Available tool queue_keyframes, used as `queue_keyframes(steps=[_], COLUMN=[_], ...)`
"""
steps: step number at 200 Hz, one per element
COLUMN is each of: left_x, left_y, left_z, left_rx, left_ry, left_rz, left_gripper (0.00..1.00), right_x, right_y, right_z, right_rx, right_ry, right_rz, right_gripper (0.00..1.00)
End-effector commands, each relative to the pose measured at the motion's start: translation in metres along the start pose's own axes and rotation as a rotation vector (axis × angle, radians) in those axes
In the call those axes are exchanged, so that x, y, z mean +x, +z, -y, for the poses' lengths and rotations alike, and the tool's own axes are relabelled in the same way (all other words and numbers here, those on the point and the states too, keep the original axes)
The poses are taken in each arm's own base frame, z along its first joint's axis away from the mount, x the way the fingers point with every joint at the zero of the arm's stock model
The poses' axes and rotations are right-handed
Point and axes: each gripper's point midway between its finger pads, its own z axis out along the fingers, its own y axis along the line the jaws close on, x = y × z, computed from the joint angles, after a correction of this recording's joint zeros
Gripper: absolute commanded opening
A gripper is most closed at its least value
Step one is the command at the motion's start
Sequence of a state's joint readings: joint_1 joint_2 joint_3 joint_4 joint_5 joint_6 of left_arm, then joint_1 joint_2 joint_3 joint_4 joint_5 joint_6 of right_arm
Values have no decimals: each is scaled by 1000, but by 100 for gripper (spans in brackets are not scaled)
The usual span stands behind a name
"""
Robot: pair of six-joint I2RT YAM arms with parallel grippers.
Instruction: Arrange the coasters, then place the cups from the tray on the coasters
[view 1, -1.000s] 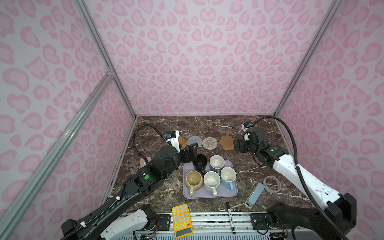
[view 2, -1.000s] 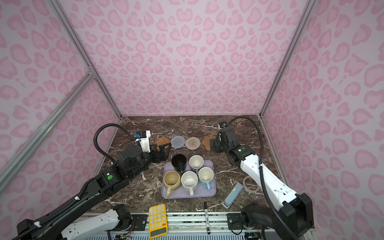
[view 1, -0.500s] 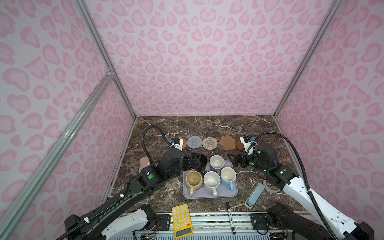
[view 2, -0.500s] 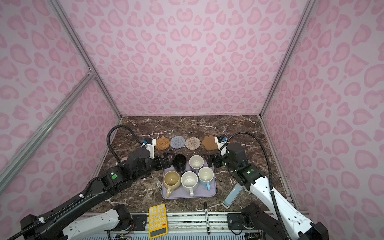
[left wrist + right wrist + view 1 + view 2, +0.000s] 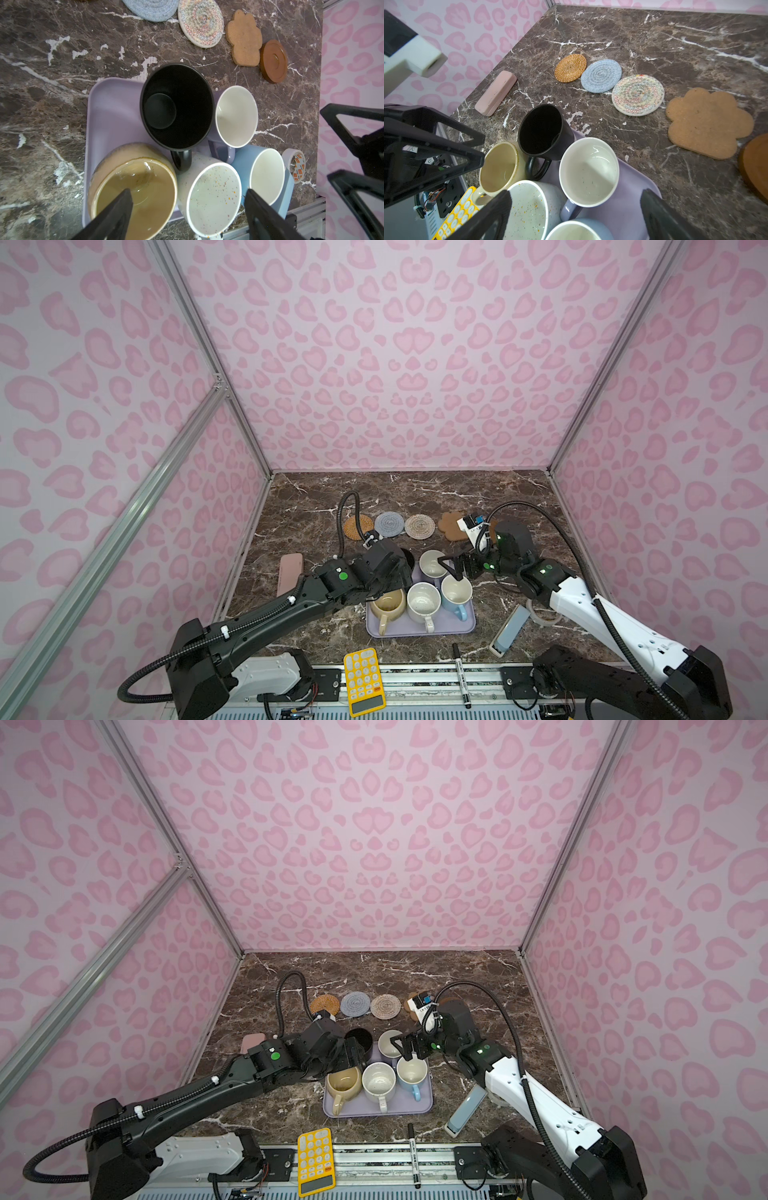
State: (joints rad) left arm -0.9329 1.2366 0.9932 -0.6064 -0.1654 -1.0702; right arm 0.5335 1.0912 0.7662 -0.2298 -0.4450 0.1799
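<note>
Coasters rowed behind the tray, so left claw and right claw hover, jaws apart, over the cups.

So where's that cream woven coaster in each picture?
Top view: cream coaster, third from left in the row.
Top view: cream coaster, same place.
Left wrist: cream coaster between grey-blue coaster and flower coaster.
Right wrist: cream coaster, likewise.
Landmark: grey-blue coaster beside it.
</note>
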Motion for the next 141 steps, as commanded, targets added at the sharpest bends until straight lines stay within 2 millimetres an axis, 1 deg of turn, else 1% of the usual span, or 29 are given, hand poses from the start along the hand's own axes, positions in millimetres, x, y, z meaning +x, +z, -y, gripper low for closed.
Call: queue_keyframes(steps=[1, 25, 40, 50, 67, 86, 97, 110, 141], left_x=[1, 2, 0, 0, 1, 7, 8, 10, 12], left_y=[5, 16, 22, 26, 35, 45, 48, 51, 58], left_z=[7, 9, 6, 5, 6, 6, 10, 11, 3], left_rx=[-8, -49, -91, -107, -123, -147, -149, -163, -222], left_ry=[-21, -18, -20, -19, -18, -21, -13, 1, 16], left_rz=[-13, -27, -18, -18, -27, -56, -69, -70, -68], left_gripper=[78, 69, 59, 56, 48, 46, 44, 44, 44], right_x=[-4, -4, -5, -6, -6, -5, -5, -5, -4], right_y=[3, 2, 1, 0, -1, -1, 0, -1, 0], right_z=[-4, 1, 2, 1, 2, 6, 8, 8, 10], right_rx=[-11, 19, 25, 25, 30, 49, 59, 64, 72], right_ry=[-29, -28, -28, -30, -31, -32, -31, -32, -33], right_rz=[17, 22, 32, 40, 45, 46, 45, 47, 46], right_gripper=[99, 99, 98, 99, 99, 99, 99, 99, 99])
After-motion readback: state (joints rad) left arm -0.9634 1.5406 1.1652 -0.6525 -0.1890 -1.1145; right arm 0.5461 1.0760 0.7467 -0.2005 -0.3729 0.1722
